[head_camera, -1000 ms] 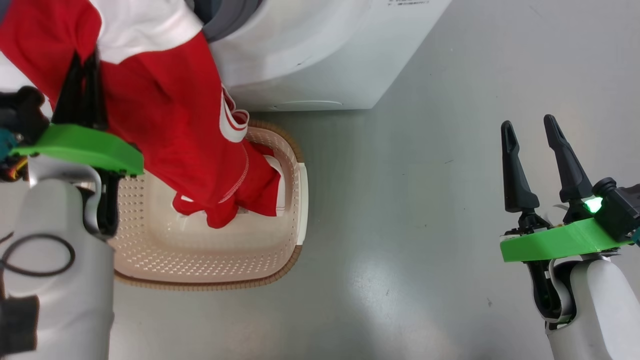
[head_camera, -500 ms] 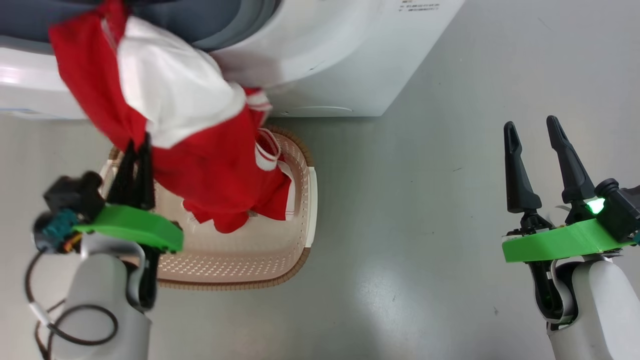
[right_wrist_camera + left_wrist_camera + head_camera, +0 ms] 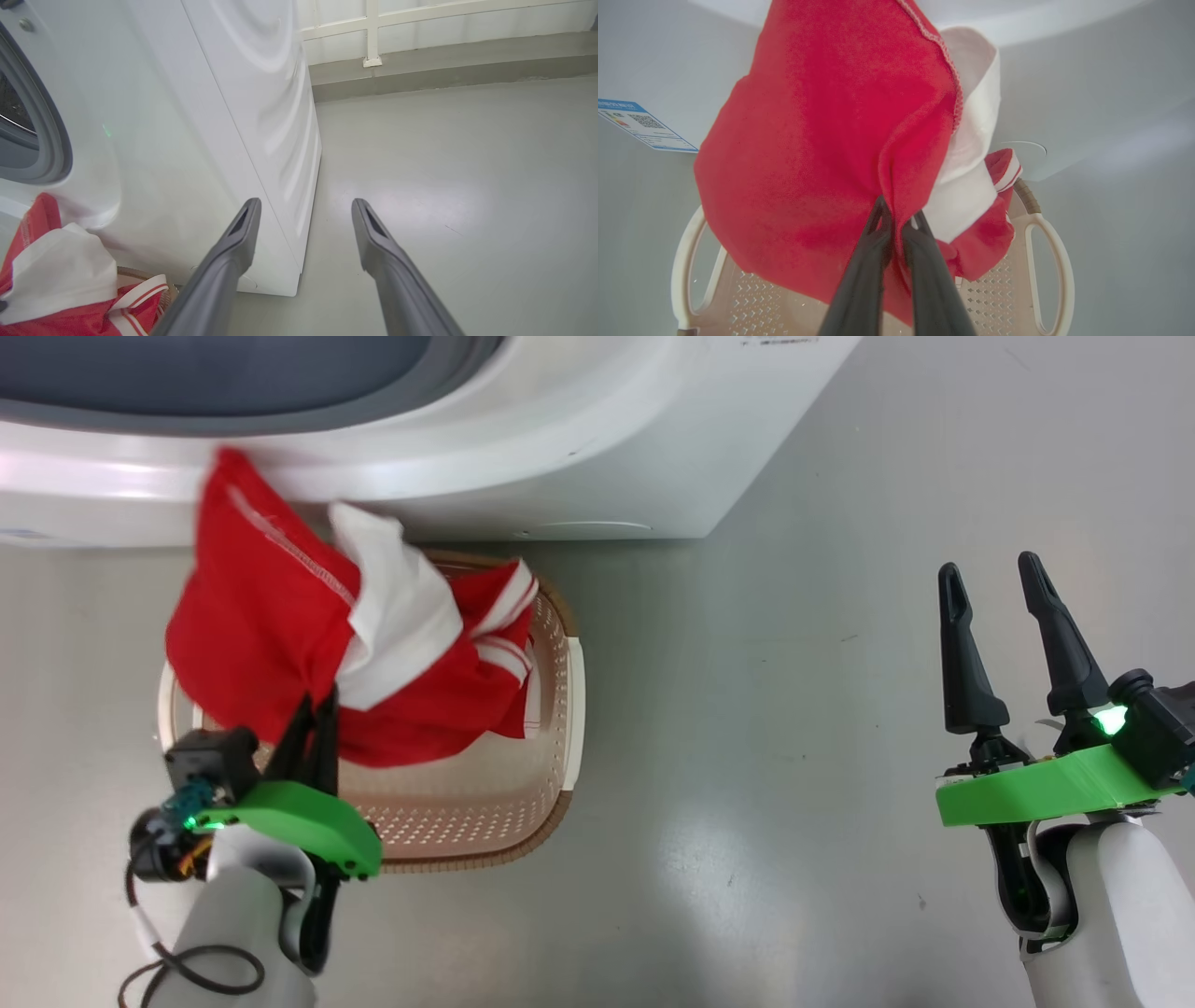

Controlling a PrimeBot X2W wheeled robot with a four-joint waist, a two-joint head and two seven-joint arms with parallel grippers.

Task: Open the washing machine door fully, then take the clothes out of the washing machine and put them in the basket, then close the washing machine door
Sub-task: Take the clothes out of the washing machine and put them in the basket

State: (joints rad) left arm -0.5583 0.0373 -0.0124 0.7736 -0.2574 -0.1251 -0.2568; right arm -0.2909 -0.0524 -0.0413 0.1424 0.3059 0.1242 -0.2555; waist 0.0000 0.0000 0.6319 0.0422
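Note:
My left gripper [image 3: 317,705] is shut on the clothes [image 3: 280,635], a red garment with a white panel and striped trim, held over the basket [image 3: 551,747]. In the left wrist view the gripper [image 3: 896,219] pinches a fold of the red clothes [image 3: 822,154], which drape into the basket [image 3: 1041,252]. The white washing machine [image 3: 579,448] stands just behind the basket, its grey gasket [image 3: 280,415] at the top. The washing machine door is out of view. My right gripper [image 3: 990,579] stands open over bare floor at the right, fingers [image 3: 233,242] apart and empty.
The basket sits on grey floor close against the washing machine's front. A blue-edged sticker [image 3: 640,123] is on the machine front. Past the machine's side [image 3: 261,93] a white railing [image 3: 373,32] and a kerb border the floor. Bare floor lies between the basket and my right arm.
My left gripper has pulled back and down from the drum opening with the clothes, which now hang lower over the basket. The head view has barely shifted. The right arm has stayed put.

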